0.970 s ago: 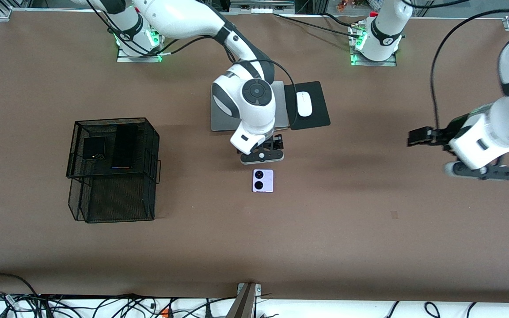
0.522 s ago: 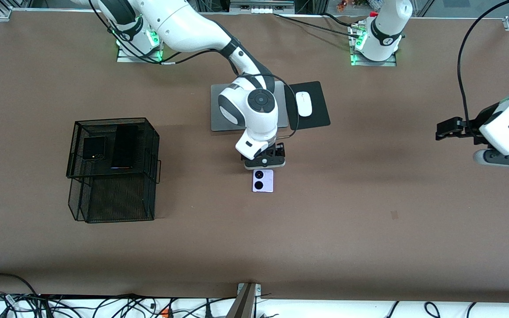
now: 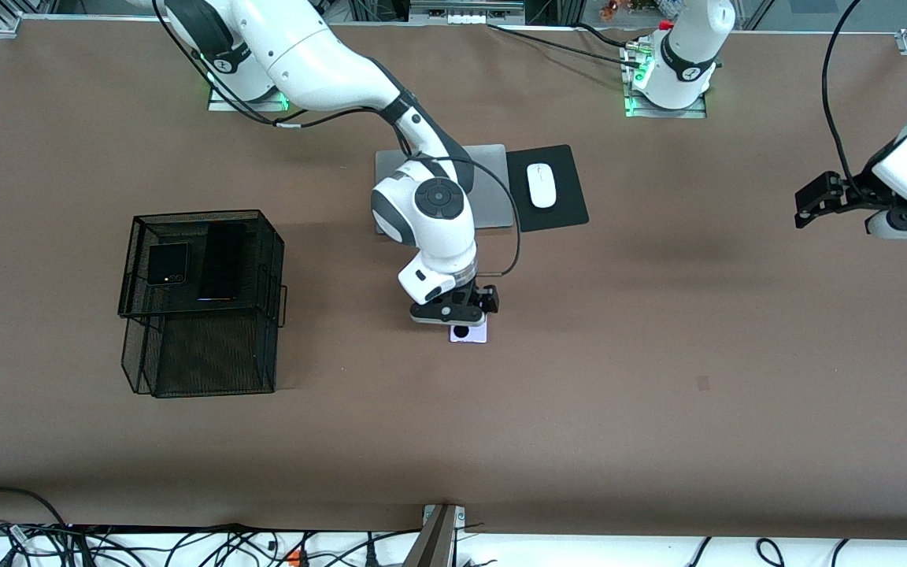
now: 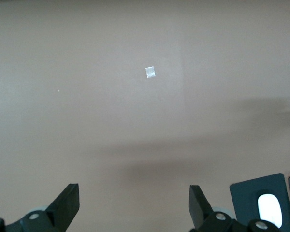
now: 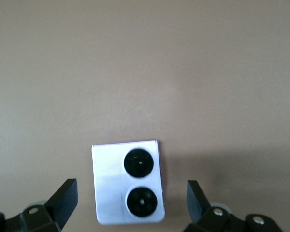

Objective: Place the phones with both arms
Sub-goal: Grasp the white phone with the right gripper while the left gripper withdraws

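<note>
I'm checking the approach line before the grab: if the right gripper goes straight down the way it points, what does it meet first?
Most likely the lilac-white folded phone. The right gripper hangs open over it, one finger either side, with nothing between. How high it hangs is unclear.

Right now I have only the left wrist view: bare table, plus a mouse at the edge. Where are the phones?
Observer: One lilac-white folded phone lies on the table, nearer the front camera than the grey laptop. The right pincer is over it, open.
Operator: And the others?
Observer: A dark folded phone and a black slab phone lie side by side on top of the black mesh basket, toward the right arm's end.
Operator: Where is my pincer?
Observer: The left pincer is open and holds nothing, over bare table toward the left arm's end.
</note>
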{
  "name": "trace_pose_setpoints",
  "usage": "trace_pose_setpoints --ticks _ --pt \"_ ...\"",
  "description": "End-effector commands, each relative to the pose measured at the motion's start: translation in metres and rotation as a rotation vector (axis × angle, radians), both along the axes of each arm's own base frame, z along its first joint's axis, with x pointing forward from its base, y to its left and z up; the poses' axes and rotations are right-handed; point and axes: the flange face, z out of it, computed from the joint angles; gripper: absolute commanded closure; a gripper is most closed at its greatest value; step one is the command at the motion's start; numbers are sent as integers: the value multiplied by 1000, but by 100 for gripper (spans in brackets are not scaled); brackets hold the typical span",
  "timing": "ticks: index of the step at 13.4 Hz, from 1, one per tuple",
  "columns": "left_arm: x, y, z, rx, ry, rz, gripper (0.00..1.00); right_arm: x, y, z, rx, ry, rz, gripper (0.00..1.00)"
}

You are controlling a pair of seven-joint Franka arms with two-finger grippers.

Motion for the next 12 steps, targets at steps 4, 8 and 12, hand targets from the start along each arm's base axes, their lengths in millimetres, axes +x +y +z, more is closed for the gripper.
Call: trace_pose_setpoints --ticks 4,8,12 --pt "-5 2 2 12 -20 2 0 -4 20 -38 -12 -28 -14 0" --pt "-2 1 -3 9 -14 40 0 -14 28 -48 -50 -54 33 0" --pt "1 2 0 1 -19 51 0 -22 33 -57 -86 -69 68 0"
